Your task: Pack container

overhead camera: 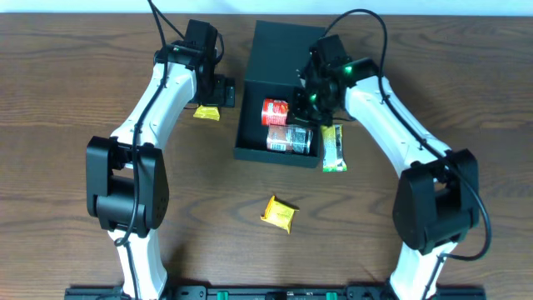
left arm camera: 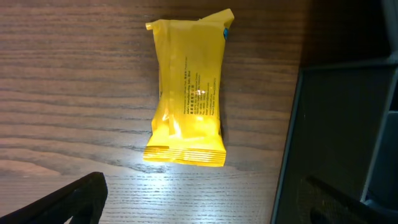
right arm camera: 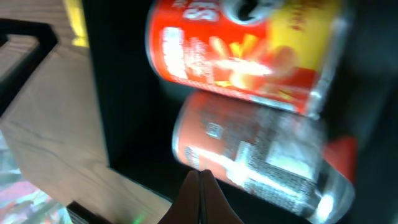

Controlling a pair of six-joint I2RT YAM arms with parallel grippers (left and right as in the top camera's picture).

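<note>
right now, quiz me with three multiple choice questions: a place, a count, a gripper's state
1. Relative to the box, the green packet lies: A inside it; B leaning upright against it; C flat on the table beside it.
2. How many cans are in the box? A one; B two; C three.
3. The right gripper is: A shut, empty; B shut on a can; C wide open.
Answers: 1 C, it lies on bare wood; 2 B, two lie side by side; 3 A, pressed closed, nothing between.

Wooden table [overhead camera: 67, 100]: container [overhead camera: 279, 50], yellow packet [overhead camera: 206, 112], second yellow packet [overhead camera: 280, 213], green packet [overhead camera: 333, 148]
</note>
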